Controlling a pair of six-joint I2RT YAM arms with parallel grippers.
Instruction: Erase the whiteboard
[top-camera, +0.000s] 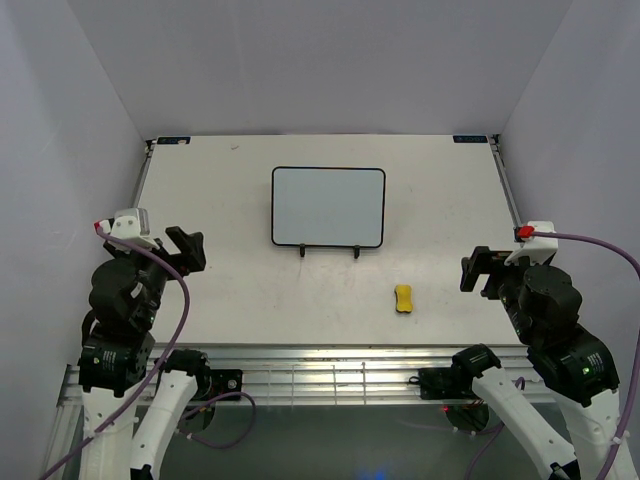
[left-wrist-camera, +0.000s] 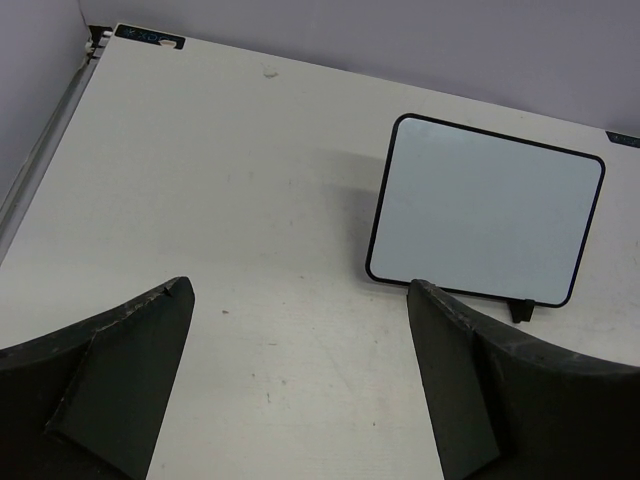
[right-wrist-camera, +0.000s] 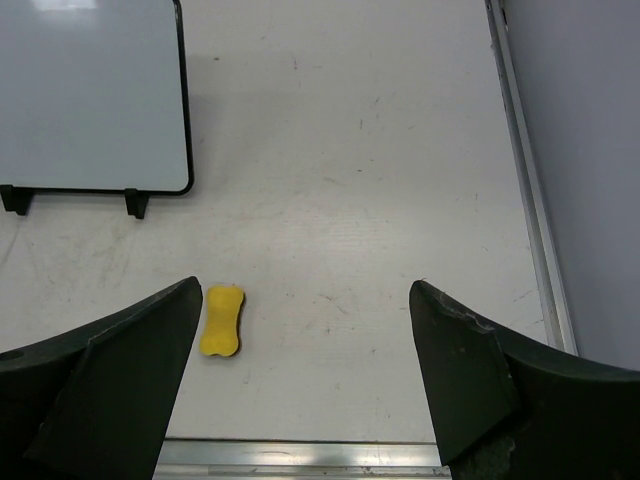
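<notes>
The whiteboard (top-camera: 328, 206) stands on its stand at the table's middle back, its black-framed surface blank; it also shows in the left wrist view (left-wrist-camera: 487, 210) and the right wrist view (right-wrist-camera: 90, 95). A small yellow eraser (top-camera: 404, 299) lies on the table in front of it, to the right, seen too as a yellow block (right-wrist-camera: 221, 320) beside the right gripper's left finger. My left gripper (top-camera: 186, 248) hangs open at the left edge, empty (left-wrist-camera: 300, 290). My right gripper (top-camera: 478, 270) hangs open at the right edge, empty (right-wrist-camera: 306, 290).
The stand's black feet (top-camera: 329, 251) stick out in front of the board. A metal rail (top-camera: 330, 355) runs along the table's near edge, and side rails (right-wrist-camera: 525, 180) border the right. Purple-grey walls close in the back and both sides.
</notes>
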